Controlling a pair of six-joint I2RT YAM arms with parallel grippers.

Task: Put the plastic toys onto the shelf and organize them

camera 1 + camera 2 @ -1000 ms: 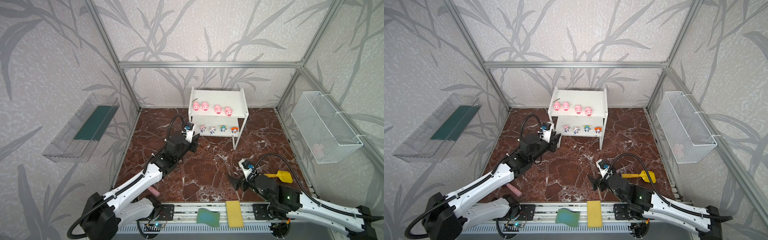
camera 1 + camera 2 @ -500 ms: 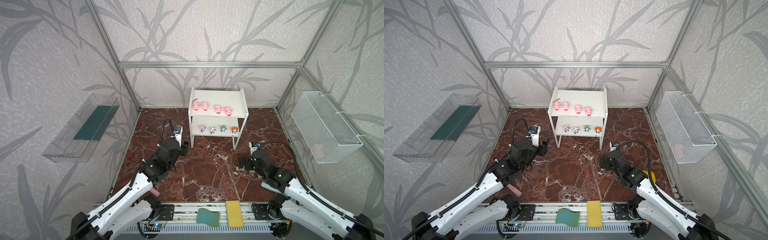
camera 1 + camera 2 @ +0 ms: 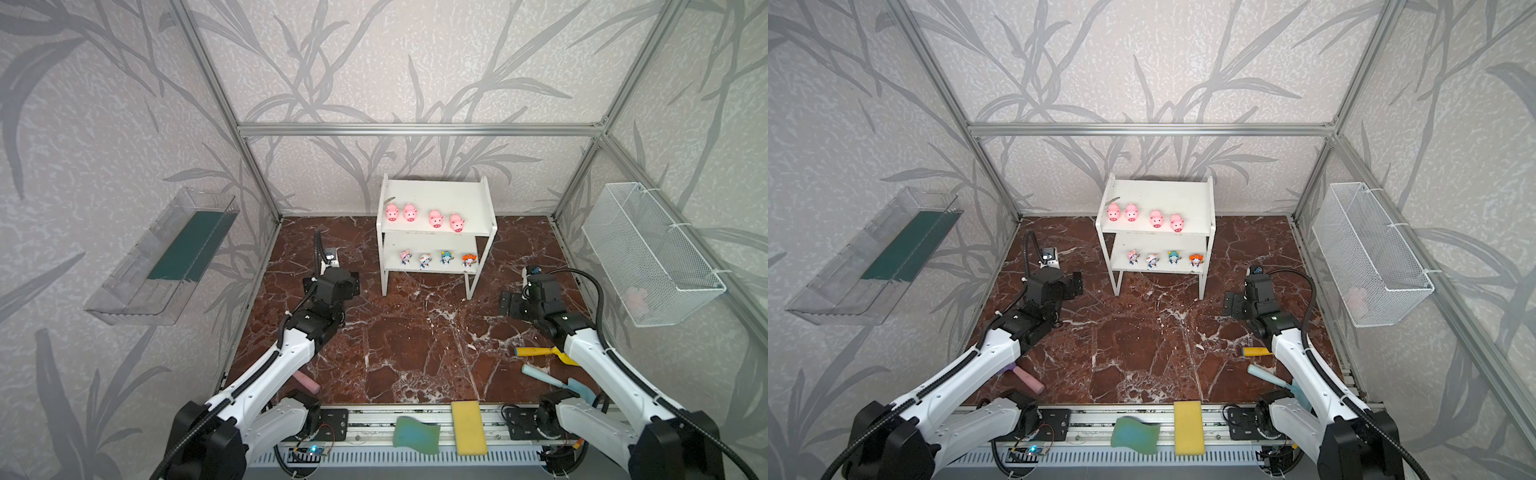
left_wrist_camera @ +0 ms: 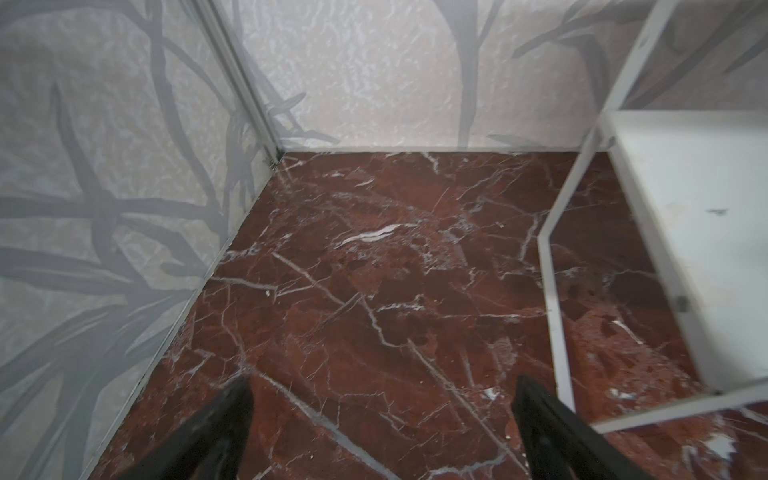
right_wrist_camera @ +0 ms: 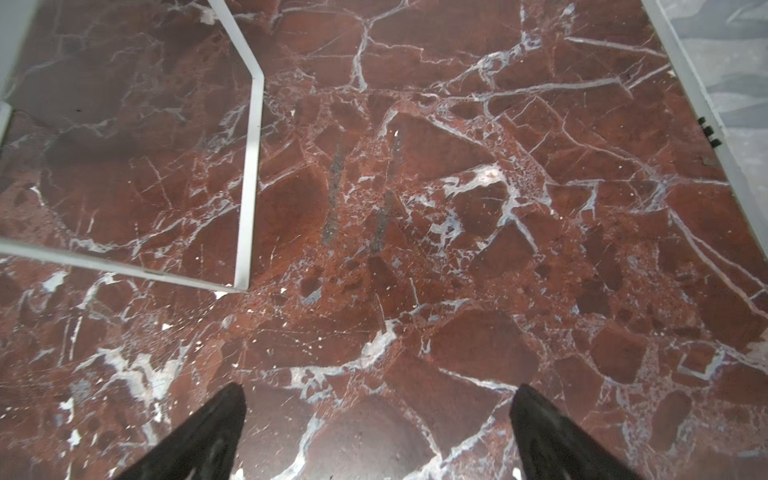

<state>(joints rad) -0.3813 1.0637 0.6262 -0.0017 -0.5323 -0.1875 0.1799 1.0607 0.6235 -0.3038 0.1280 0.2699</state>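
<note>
The white two-tier shelf (image 3: 436,199) (image 3: 1163,197) stands at the back middle of the marble floor. Several pink pigs (image 3: 435,218) (image 3: 1156,217) line its upper board. Several tiny figurines (image 3: 446,257) (image 3: 1173,257) stand in a row on the lower board. My left gripper (image 3: 352,284) (image 3: 1074,285) hovers open over bare floor, left of the shelf. In the left wrist view its jaws (image 4: 382,399) hold nothing, with the shelf's side (image 4: 685,187) close by. My right gripper (image 3: 509,303) (image 3: 1231,305) (image 5: 376,399) is open and empty, right of the shelf's front leg (image 5: 249,187).
A clear tray (image 3: 166,257) hangs on the left wall and a wire basket (image 3: 648,253) on the right wall. A yellow shovel (image 3: 536,352) and a teal tool (image 3: 540,374) lie under the right arm. A pink stick (image 3: 306,383) lies front left. Sponges (image 3: 468,428) sit on the front rail.
My left gripper pulled back and leftward from the shelf's lower tier and opened. My right arm swung from the front of the floor up toward the shelf's right side, still open.
</note>
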